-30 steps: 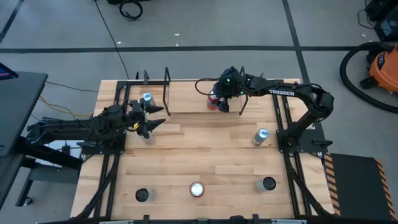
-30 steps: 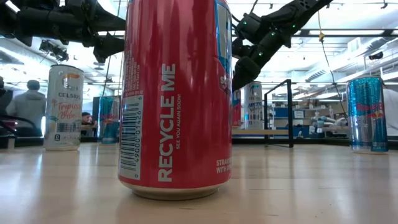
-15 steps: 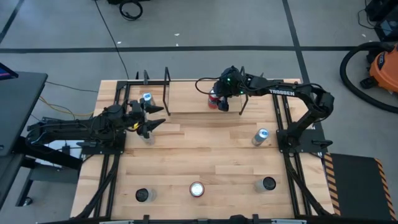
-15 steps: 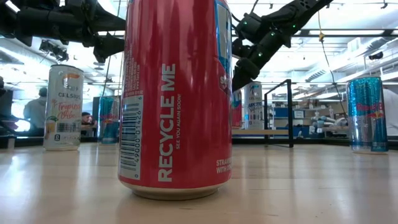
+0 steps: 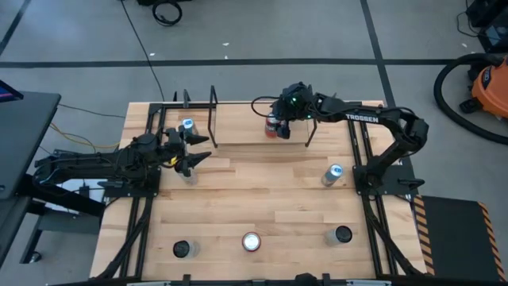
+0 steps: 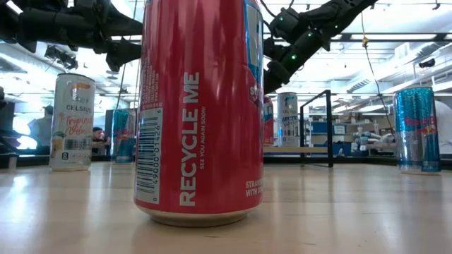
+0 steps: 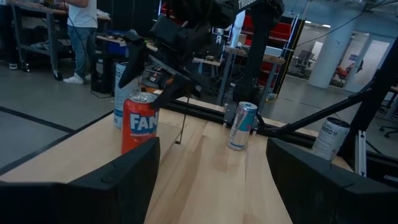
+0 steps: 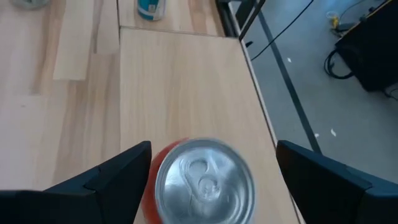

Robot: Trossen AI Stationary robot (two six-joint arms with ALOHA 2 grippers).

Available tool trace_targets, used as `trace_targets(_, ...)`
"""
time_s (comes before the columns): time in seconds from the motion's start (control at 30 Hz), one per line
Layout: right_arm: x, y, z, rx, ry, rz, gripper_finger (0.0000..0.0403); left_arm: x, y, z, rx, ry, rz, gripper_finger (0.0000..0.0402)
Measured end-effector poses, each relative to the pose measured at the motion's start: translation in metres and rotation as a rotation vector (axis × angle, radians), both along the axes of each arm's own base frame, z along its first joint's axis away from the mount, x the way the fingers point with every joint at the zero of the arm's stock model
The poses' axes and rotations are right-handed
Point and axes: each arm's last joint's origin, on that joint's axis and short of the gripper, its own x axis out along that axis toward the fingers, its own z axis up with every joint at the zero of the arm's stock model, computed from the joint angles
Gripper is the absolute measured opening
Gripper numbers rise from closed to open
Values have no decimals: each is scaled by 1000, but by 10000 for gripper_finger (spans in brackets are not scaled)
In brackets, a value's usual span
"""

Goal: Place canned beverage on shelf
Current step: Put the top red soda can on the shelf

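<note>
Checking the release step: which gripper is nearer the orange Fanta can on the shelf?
Right. The right gripper hangs open directly over the Fanta can on the shelf; the left gripper waits open across the table.

The table (image 5: 262, 199) is pale wood in long planks, smooth and a bit shiny. The big red can (image 6: 201, 106) in the middle of the low view is shiny metal, and the red can (image 8: 202, 180) at the bottom of the right wrist view has a bright silver metal top. The shelf (image 5: 238, 127) is a light wood board with thin black metal rods, and the arms look like dull black plastic or metal.
</note>
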Motion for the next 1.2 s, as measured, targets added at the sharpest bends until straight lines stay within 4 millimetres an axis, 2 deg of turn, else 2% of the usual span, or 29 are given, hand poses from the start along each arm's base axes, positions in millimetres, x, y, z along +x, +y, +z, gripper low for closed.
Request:
trace_targets(0.2,-8,10,21,-9,-70,2,355,0,0,0,0,3,0,298)
trace_targets(0.37,-15,24,40,61,-160,-32,355,0,0,0,0,2,0,298)
trace_targets(0.5,-21,36,44,101,-139,-26,352,0,0,0,-1,2,0,298)
trace_targets(0.73,-18,52,27,186,-12,-7,312,0,0,0,-2,2,0,298)
trace_targets(1.2,-5,50,-19,275,115,-49,137,0,0,0,-2,4,0,298)
